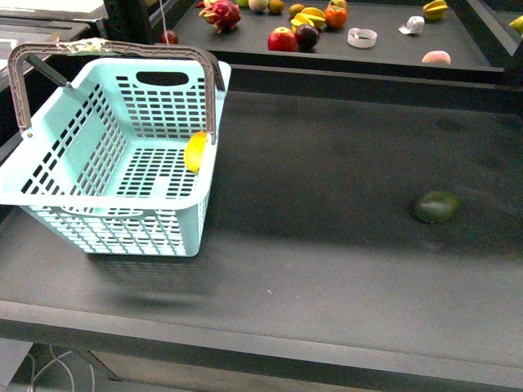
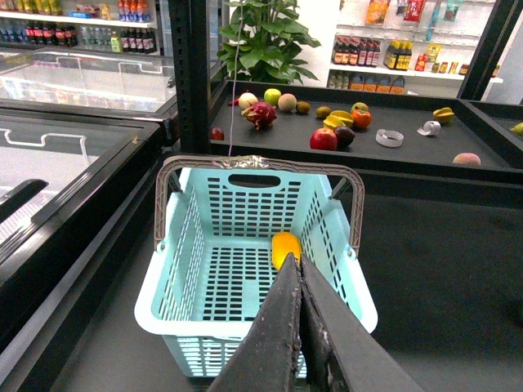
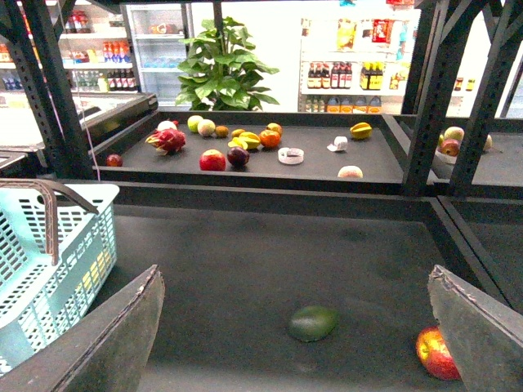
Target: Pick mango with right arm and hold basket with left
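**Mango already in the basket; both grippers empty and set back**

The left gripper (image 2: 299,327) is seen with its two fingers pressed together, nothing held between them, poised above the near rim of the basket (image 2: 245,328). The right gripper (image 3: 294,327) is spread wide, its fingers at either edge of the right wrist view, with nothing between them.

The mango (image 1: 195,151) lies inside the basket, against the wall on the robot's right, under a raised handle (image 1: 211,98). A reach from the right could be fouled by that handle or wall, and the light basket could be pushed along the shelf (image 1: 327,269) if it is not yet steadied. A green fruit (image 1: 436,207) lying closer to the right gripper could be taken by mistake.

The mango is seen as smooth, bright yellow and oval; slipping under a hard pinch is judged possible.
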